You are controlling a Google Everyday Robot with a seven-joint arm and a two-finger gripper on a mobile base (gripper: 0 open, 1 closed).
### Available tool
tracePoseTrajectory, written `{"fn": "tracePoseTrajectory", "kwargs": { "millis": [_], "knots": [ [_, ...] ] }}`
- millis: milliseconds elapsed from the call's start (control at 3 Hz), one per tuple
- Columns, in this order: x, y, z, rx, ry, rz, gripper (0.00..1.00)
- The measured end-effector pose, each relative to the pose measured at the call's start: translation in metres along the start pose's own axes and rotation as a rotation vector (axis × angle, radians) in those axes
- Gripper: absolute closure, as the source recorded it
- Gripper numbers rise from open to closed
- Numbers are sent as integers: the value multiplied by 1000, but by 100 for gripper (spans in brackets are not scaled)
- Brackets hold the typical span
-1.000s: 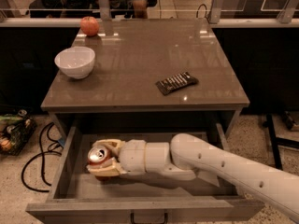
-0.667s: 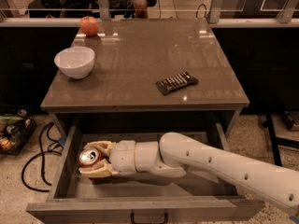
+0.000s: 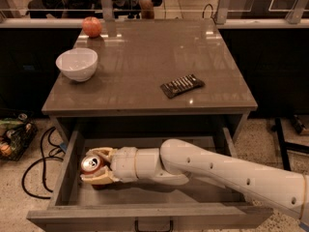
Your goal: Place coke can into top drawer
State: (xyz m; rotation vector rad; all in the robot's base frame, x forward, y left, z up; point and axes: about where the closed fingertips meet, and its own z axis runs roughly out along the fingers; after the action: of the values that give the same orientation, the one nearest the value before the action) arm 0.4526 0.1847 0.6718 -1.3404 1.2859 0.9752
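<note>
- Cream-coloured fingers (image 3: 103, 152) of the gripper (image 3: 98, 166) are clenched around the coke can (image 3: 91, 163), one finger on its far side and one on its near side.
- Both gripper and coke can sit inside the top drawer (image 3: 64, 170), in its left half, near the left wall.
- The coke can's silver top with its pull tab faces up toward the camera. A strip of red body shows under the near finger, so the long axis stands roughly upright.
- Whether its base touches the top drawer's floor cannot be told, as the fingers hide it.
- A thick white arm (image 3: 222, 172) reaches into the top drawer from the lower right and crosses its interior diagonally toward the left.
- The top drawer is pulled well out. Its grey-brown floor is flat, and a small dark handle (image 3: 153, 224) sits at the middle of its front panel.
- Directly above the top drawer lies a glossy grey-brown tabletop (image 3: 145, 52) that catches pale reflections.
- On it, above the top drawer's left side, stands a white bowl (image 3: 77, 64). A red apple (image 3: 91, 26) sits at the far edge behind the bowl.
- Above the top drawer's right half, a flat dark ridged object (image 3: 182, 85) lies at a slant on the tabletop.
- Left of the top drawer, black cables (image 3: 36, 166) loop over a speckled floor (image 3: 17, 204), beside a dark basket (image 3: 14, 137) of mixed items.
- Beyond the tabletop run metal posts, glass panels and dim furniture.
</note>
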Motion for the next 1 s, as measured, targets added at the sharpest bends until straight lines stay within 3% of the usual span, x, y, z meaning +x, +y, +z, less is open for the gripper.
{"fn": "tracePoseTrajectory", "kwargs": {
  "millis": [333, 667, 1000],
  "knots": [
    [-1, 1, 1, -3, -1, -1, 81],
    [-2, 2, 3, -7, -2, -2, 51],
    [-2, 3, 4, -9, -3, -2, 28]
  ]
}}
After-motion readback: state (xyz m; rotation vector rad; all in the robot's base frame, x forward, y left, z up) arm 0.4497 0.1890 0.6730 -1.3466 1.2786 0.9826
